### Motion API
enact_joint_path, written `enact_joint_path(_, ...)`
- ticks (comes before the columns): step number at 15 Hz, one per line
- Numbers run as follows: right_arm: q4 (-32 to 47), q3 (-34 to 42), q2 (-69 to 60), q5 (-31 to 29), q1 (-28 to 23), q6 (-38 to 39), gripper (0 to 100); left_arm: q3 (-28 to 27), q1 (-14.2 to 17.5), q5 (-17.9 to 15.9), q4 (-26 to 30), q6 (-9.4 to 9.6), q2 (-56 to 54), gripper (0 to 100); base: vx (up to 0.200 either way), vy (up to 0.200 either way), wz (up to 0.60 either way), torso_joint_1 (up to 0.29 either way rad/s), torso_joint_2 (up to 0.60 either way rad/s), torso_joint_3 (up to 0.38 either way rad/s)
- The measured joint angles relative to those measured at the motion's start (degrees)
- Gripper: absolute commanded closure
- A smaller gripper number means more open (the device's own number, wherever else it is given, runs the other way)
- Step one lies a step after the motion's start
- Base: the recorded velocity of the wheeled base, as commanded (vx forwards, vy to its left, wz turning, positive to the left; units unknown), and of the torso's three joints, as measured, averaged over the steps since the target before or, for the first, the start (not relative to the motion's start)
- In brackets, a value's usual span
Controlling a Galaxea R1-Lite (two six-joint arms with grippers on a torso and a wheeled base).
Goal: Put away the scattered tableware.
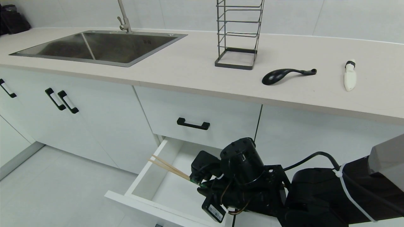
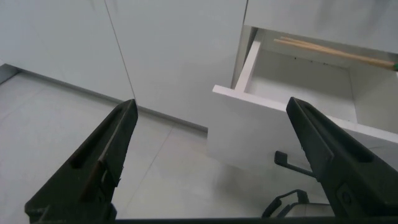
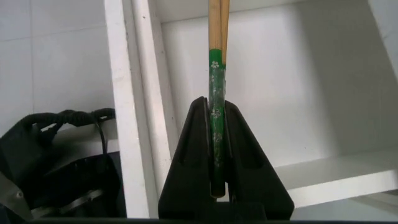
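A pair of wooden chopsticks (image 1: 169, 167) with green ends is held over the open white drawer (image 1: 148, 178) below the counter. My right gripper (image 1: 197, 182) is shut on their green ends, and the tips point out across the drawer's left wall. The right wrist view shows the chopsticks (image 3: 216, 37) pinched in the right gripper (image 3: 216, 107) above the drawer floor (image 3: 298, 87). My left gripper (image 2: 214, 163) hangs open and holds nothing, low in front of the drawer (image 2: 261, 130), with the chopsticks (image 2: 336, 51) beyond it. A black spoon (image 1: 277, 76) and a white knife (image 1: 349, 77) lie on the counter.
A black wire rack (image 1: 238, 34) stands on the counter behind the spoon. The steel sink (image 1: 101, 47) and tap are at the far left. A shut drawer with a black handle (image 1: 193, 124) is right above the open one. Cabinet doors and bare floor lie to the left.
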Motion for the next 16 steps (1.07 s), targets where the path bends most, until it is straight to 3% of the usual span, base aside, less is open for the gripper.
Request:
enact_joint_path(4,0.0,-1.7,0.7,-8.1,-1.0,1.0,100,0.0,0.0,0.0,0.0,0.02,0.0,0,0.0,0.0,0.0,0.0,0.0,0.0)
enact_joint_path(13,3.4,-5.8,6.1,-9.1,-1.0,2.9,100,0.0,0.0,0.0,0.0,0.0,0.0,0,0.0,0.0,0.0,0.0,0.0,0.0)
enact_joint_path(16,8.9,-10.4,9.1,-9.7,-1.0,3.2,100,0.0,0.0,0.0,0.0,0.02,0.0,0,0.0,0.0,0.0,0.0,0.0,0.0)
